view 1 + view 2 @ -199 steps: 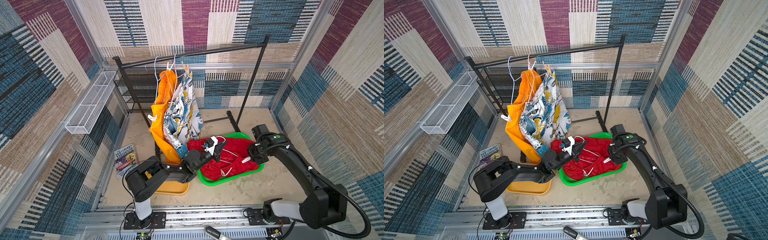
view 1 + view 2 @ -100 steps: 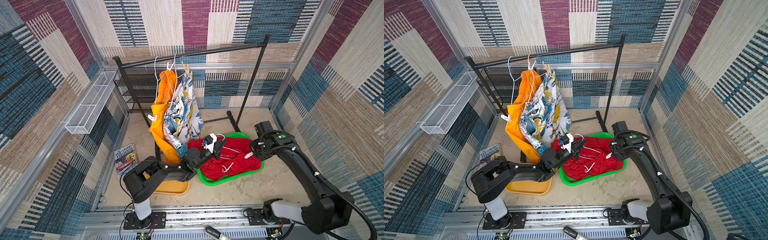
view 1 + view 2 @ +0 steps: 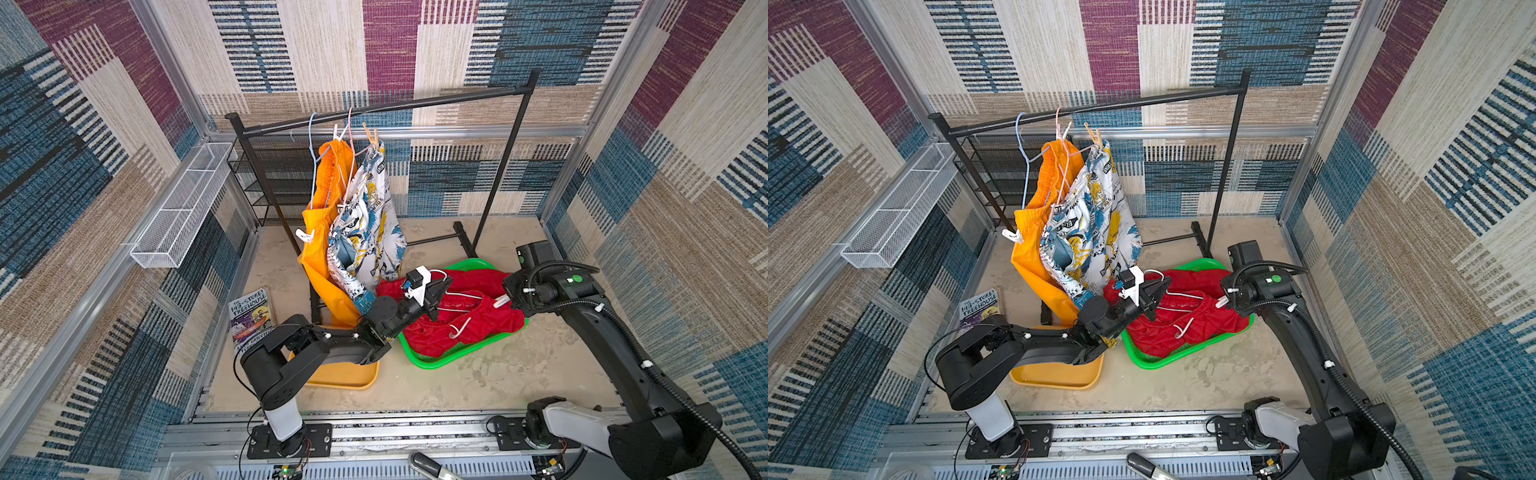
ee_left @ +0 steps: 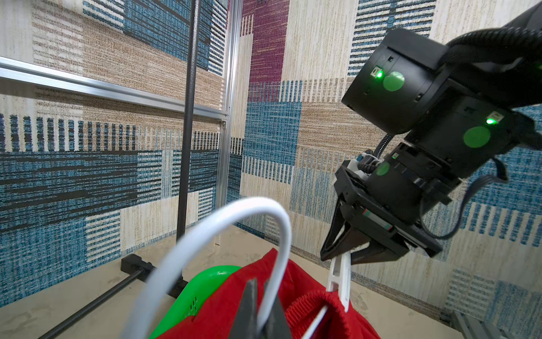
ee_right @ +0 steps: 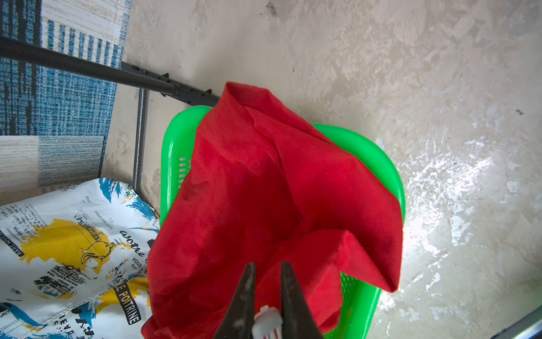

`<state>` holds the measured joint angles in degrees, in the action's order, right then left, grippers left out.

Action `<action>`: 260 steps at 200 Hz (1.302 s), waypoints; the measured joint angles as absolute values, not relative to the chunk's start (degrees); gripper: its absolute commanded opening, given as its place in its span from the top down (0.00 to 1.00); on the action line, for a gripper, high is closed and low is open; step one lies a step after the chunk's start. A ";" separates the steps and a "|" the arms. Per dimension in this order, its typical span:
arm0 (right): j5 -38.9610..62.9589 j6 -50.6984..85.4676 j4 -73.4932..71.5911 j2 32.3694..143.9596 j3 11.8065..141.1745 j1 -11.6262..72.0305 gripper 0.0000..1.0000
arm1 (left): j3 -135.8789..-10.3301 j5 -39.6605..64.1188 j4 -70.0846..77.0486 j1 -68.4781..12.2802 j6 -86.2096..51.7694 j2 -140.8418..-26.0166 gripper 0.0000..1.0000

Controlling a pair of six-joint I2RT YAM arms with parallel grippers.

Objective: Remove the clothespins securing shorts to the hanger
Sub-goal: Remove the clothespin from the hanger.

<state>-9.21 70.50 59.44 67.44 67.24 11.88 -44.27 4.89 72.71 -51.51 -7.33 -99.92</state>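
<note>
Red shorts [image 3: 469,324] lie crumpled in a green tray [image 3: 449,361], still on a white hanger [image 3: 457,297]. My left gripper [image 3: 436,297] is shut on that hanger's hook [image 4: 281,232], holding it above the tray. My right gripper [image 3: 509,300] is shut on a white clothespin [image 4: 340,276] whose other end sits on the red waistband [image 4: 311,299]. The right wrist view shows the pin's end [image 5: 267,320] between the right gripper's [image 5: 267,273] dark fingers. Orange shorts [image 3: 320,249] and printed shorts [image 3: 370,232] hang on the rack, with clothespins [image 3: 303,237] on them.
The black clothes rack [image 3: 374,110] stands at the back, its foot bar [image 5: 88,70] close behind the green tray. A yellow tray [image 3: 345,376] lies under my left arm. A book [image 3: 251,316] lies at the left, and a white wire basket [image 3: 178,208] hangs on the left wall.
My right wrist has swung slightly toward the back right, its jaws tightening on the clothespin. My left gripper has raised the hanger hook a little.
</note>
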 measured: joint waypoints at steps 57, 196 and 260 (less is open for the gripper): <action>-12.67 68.47 56.69 65.98 66.28 11.75 0.87 | -43.27 4.43 68.40 -51.31 -7.27 -98.13 1.00; -17.10 48.29 38.92 64.34 64.82 11.55 0.84 | -50.24 3.20 49.28 -50.76 -8.51 -99.29 0.72; -7.64 37.23 26.92 62.70 61.73 11.68 0.83 | -52.84 2.90 34.44 -50.78 -10.17 -93.25 0.32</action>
<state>-7.64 37.23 26.92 62.70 61.73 11.68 -52.84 2.90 34.44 -50.78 -10.17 -93.25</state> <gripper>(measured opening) 0.167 0.667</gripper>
